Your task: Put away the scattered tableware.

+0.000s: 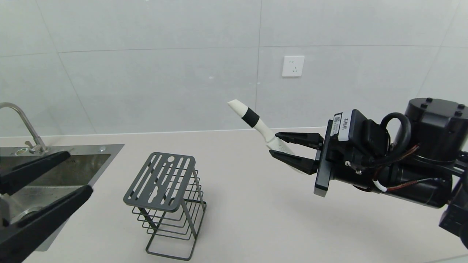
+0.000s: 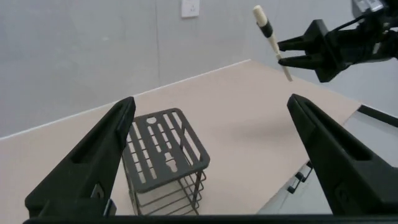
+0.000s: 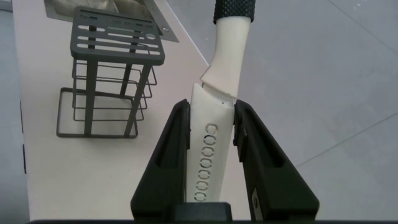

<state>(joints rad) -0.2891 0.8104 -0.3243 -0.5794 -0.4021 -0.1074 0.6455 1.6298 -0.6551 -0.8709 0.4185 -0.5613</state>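
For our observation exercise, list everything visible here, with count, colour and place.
white utensil: one, white with a black band on its handle, held above the counter.
rack: one, dark grey wire, standing on the counter beside the sink.
sink: one, steel, set in the counter at the robot's left.
tap: one, steel, behind the sink.
wall socket: one, white, on the tiled wall.
counter: one, beige, along the wall.
right gripper: one, black, jaws shut on the white utensil.
left gripper: one, black, jaws open, by the sink.

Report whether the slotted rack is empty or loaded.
Empty: the rack shows bare slots and wires; the right gripper holds the knife aloft.
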